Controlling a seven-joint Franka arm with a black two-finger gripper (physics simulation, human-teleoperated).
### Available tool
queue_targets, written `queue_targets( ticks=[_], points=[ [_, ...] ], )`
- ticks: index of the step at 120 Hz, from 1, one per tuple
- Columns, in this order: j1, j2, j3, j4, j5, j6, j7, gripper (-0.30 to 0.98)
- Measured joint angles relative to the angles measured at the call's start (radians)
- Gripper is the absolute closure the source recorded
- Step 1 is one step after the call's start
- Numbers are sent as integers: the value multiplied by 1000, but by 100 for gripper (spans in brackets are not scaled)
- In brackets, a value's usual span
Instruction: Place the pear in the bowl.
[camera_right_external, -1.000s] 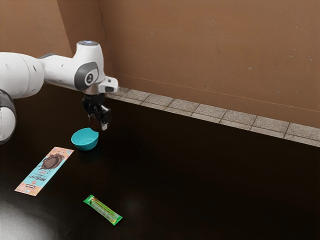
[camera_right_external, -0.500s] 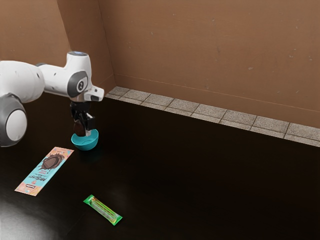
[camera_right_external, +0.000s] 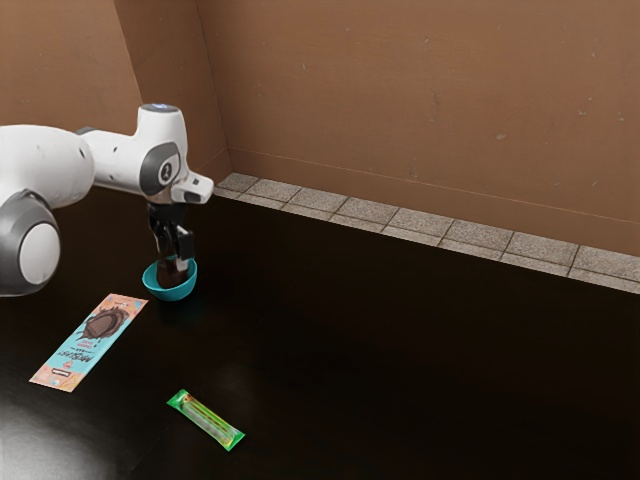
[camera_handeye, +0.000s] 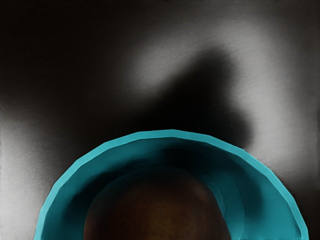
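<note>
In the exterior view my gripper points down over the turquoise bowl, its fingertips at the level of the rim. It is open, with the dark brown pear low between and below its fingers, inside the bowl. In the wrist view the pear is a large dark rounded shape under the hand, surrounded by the wall of the bowl. The underside of the pear is hidden.
A chocolate bar wrapper lies flat close beside the bowl, toward the exterior view's lower left. A green packet is farther off on the dark table. A brown wall stands behind.
From beside the bowl my hand has moved over it, toward the exterior view's left, and down. Over the last half second the pear has dropped relative to the fingertips, and the gripper has opened.
</note>
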Motion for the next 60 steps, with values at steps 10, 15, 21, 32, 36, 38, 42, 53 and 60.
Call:
queue_targets(
  ticks=[10, 15, 21, 32, 36, 38, 42, 53, 60],
  points=[
    [-2, -32, -6, -6, -14, -14, 7, 6],
    [-3, -58, -11, -8, -31, -27, 3, 5],
    [-4, -111, -24, -12, -45, -50, -7, 4],
    [-5, -255, -81, -69, -60, -101, -45, 2],
    [-6, -313, -100, -105, -63, -119, -63, 2],
    [-6, -347, -108, -134, -64, -127, -73, 2],
    [-8, -410, -126, -177, -64, -146, -93, 2],
    [-99, -498, -101, -189, -63, -216, -151, 1],
    [-143, -534, -91, -185, -63, -260, -186, 1]
  ],
)
